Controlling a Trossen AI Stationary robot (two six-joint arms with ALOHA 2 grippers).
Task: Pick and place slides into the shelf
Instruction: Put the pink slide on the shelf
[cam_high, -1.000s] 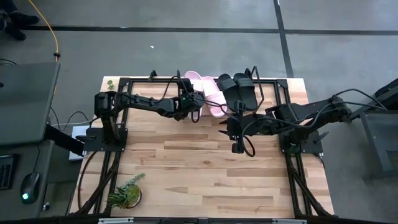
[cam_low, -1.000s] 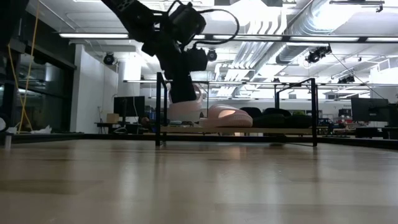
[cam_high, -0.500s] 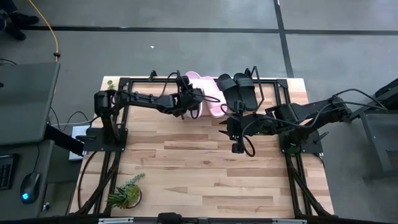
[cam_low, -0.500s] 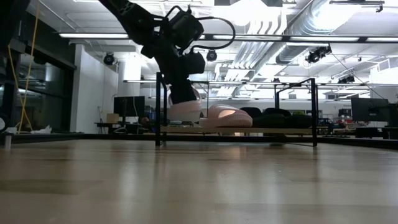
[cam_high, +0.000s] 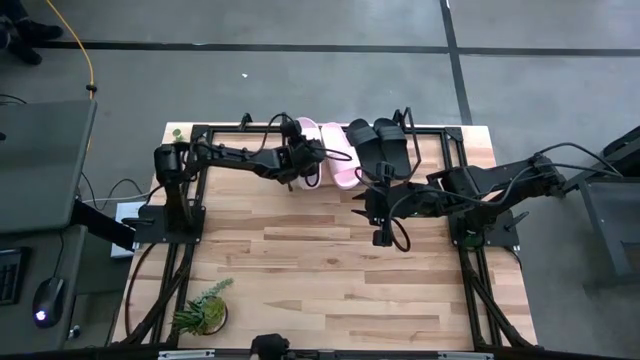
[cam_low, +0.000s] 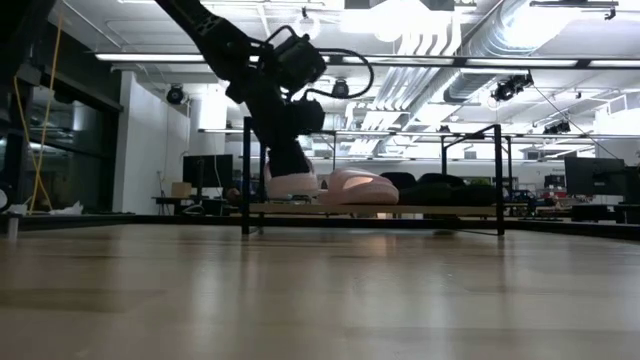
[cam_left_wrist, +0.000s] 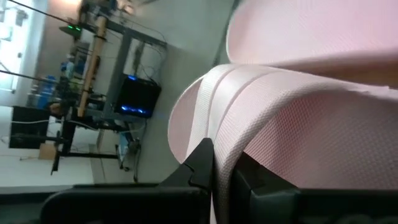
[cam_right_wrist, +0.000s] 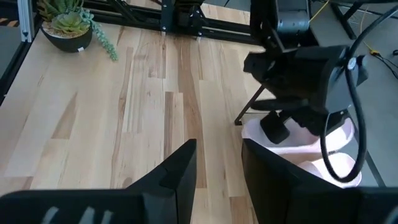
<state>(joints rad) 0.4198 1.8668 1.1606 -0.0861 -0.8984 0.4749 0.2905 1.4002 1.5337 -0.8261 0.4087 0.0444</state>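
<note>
My left gripper (cam_high: 303, 160) is shut on a pale pink slide (cam_low: 293, 185) at the left end of the shelf (cam_low: 440, 209), low over its wooden board; whether the sole rests on the board, I cannot tell. A second pink slide (cam_high: 343, 165) and two black slides (cam_high: 380, 145) lie on the shelf to its right, soles down. My right gripper (cam_right_wrist: 219, 177) hangs open above the middle of the table (cam_high: 300, 260), with nothing between its fingers, facing the left gripper. My left gripper pinches the pink slide's wide strap at its edge (cam_left_wrist: 231, 146) between its two fingers (cam_left_wrist: 200, 167). The fingers slant down onto it from the table's left (cam_low: 285, 150). The slide sits roughly level below them.
The shelf's thin black end hoops (cam_low: 246, 175) stand up on both sides of the board. A small potted plant (cam_high: 203, 312) sits at the table's near left. Bare wood lies between the shelf and the near edge. The black frame (cam_high: 170, 215) borders the table's sides.
My left gripper has gone down and toward the table's far left with the pink slide, bringing it lower at the shelf's left end. In the low view the shelf and the slides on it have shifted a little to the left.
</note>
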